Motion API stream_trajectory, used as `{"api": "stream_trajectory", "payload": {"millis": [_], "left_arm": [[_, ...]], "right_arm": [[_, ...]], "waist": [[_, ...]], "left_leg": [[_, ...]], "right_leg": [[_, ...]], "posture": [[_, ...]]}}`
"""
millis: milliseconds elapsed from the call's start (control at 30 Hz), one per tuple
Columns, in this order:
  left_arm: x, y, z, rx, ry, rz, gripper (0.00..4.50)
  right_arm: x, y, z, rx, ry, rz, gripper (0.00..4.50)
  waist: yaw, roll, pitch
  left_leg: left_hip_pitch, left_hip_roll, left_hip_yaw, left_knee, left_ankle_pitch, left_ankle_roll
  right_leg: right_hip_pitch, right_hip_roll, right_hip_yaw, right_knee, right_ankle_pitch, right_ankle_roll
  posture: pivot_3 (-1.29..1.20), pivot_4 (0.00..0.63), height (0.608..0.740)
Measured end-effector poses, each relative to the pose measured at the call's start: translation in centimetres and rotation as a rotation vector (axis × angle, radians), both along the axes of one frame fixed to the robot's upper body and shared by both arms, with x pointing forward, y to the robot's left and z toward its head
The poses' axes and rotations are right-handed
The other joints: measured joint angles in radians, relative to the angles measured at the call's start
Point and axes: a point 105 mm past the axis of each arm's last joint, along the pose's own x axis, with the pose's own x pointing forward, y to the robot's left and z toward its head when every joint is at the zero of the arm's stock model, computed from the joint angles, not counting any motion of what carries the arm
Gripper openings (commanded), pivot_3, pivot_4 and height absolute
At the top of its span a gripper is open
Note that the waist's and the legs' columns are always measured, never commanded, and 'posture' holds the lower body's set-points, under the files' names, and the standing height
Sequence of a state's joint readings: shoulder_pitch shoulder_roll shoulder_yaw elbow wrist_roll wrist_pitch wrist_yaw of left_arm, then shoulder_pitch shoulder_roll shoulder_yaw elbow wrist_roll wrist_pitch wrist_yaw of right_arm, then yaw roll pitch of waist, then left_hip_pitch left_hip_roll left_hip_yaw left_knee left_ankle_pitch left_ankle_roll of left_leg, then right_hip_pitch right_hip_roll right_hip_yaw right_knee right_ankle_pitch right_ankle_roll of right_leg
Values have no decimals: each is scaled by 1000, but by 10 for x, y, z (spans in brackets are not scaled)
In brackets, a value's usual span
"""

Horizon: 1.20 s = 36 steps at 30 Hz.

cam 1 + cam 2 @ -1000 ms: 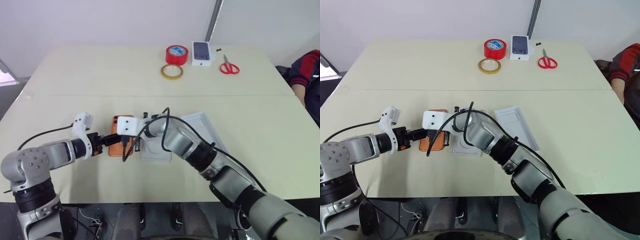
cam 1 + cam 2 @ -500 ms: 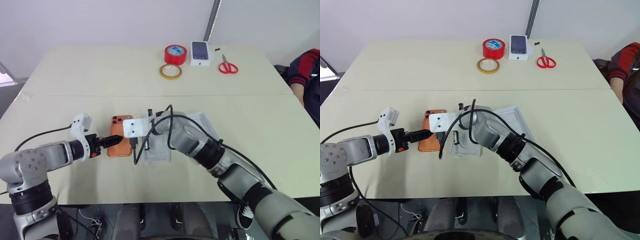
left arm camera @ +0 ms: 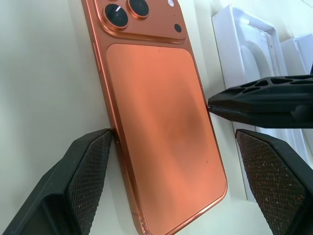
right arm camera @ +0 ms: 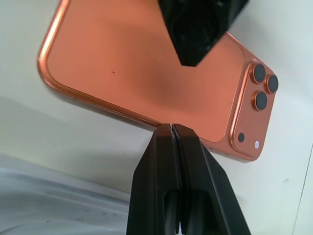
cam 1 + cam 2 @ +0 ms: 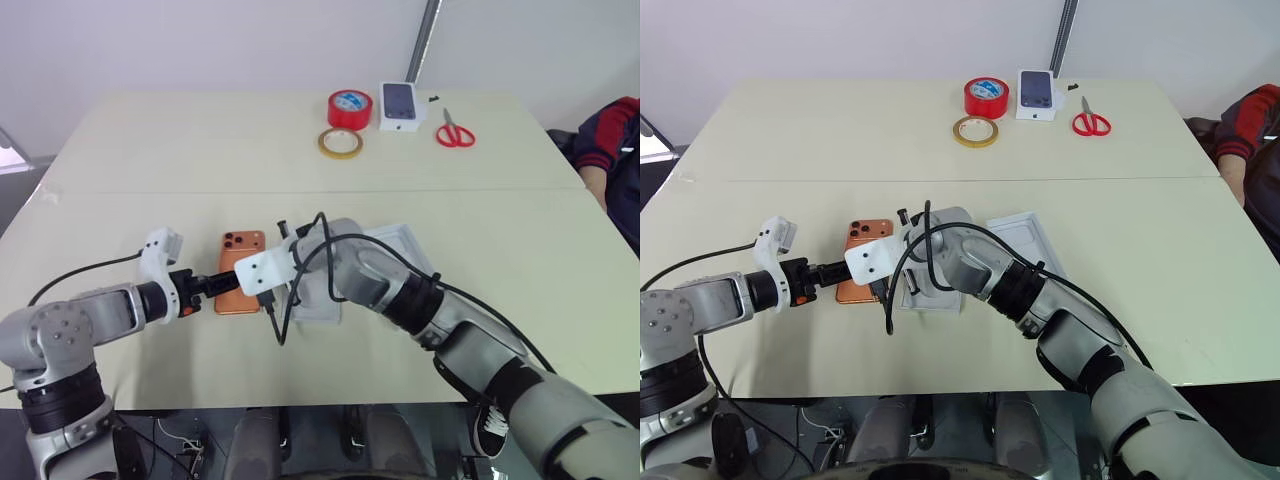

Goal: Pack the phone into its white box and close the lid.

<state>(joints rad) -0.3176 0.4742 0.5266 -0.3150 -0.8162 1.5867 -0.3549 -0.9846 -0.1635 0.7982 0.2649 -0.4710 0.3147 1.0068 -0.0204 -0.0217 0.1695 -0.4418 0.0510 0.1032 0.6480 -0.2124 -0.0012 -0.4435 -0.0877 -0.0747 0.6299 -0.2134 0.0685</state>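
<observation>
The orange phone [image 5: 238, 262] lies back up on the table, its camera bump at the far end. My left gripper [image 3: 174, 137] is open, one finger on each side of the phone's near end. My right gripper [image 4: 171, 128] is shut, and its tip rests against the phone's right long edge; the left wrist view shows the same tip [image 3: 211, 105]. Just right of the phone sits the white box [image 5: 312, 303], partly covered by my right arm. The lid [image 5: 408, 245] lies beyond it, further right.
At the far side of the table are a red tape roll [image 5: 351, 105], a yellow tape ring [image 5: 342, 143], a small white box with a phone picture [image 5: 401, 104] and red scissors [image 5: 456, 132]. A person's sleeve [image 5: 615, 150] shows at the right edge.
My right wrist has rolled while its shut tip stayed by the phone's right edge, uncovering the phone's camera end. The left gripper has kept still and open.
</observation>
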Motion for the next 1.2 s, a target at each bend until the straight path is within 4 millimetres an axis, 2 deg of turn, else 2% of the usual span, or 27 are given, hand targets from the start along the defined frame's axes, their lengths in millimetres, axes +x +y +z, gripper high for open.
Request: {"api": "stream_trajectory", "payload": {"millis": [300, 400, 600, 800, 1200], "left_arm": [[-4, 3, 0, 2, -7, -3, 4256], [-7, 5, 1, 6, -5, -12, 4256], [-9, 15, 5, 29, -6, -7, 4256], [-10, 12, 2, 13, 2, -15, 4256], [-9, 7, -1, -39, 1, 22, 4256]], "right_arm": [[-1, 0, -1, -18, -7, 7, 17], [-4, -2, -9, -32, 13, 7, 17], [-5, 2, -9, -34, 5, 15, 17], [-9, 8, -9, -21, 13, 25, 17], [-6, 4, -10, 3, 34, -9, 17]], "waist": [[-1, 0, 0], [-2, 0, 0], [-10, 0, 0], [-25, 0, 0], [-22, 0, 0]], "left_leg": [[0, 0, 0, 0, 0, 0], [0, 1, 0, -1, 0, -1], [0, 1, 0, -1, -2, -3], [0, 1, 0, -2, -1, -4], [1, 1, 0, -2, -1, -4]], "right_leg": [[0, 0, 0, 0, 0, -1], [-1, 0, 0, 0, -1, -1], [-1, -1, 0, 0, -1, -2], [-2, 0, 0, 0, -1, -2], [0, -1, 0, 0, -1, -2]], "posture": [[0, 150, 740], [0, 150, 740], [0, 150, 740], [0, 150, 740], [0, 150, 740]]}}
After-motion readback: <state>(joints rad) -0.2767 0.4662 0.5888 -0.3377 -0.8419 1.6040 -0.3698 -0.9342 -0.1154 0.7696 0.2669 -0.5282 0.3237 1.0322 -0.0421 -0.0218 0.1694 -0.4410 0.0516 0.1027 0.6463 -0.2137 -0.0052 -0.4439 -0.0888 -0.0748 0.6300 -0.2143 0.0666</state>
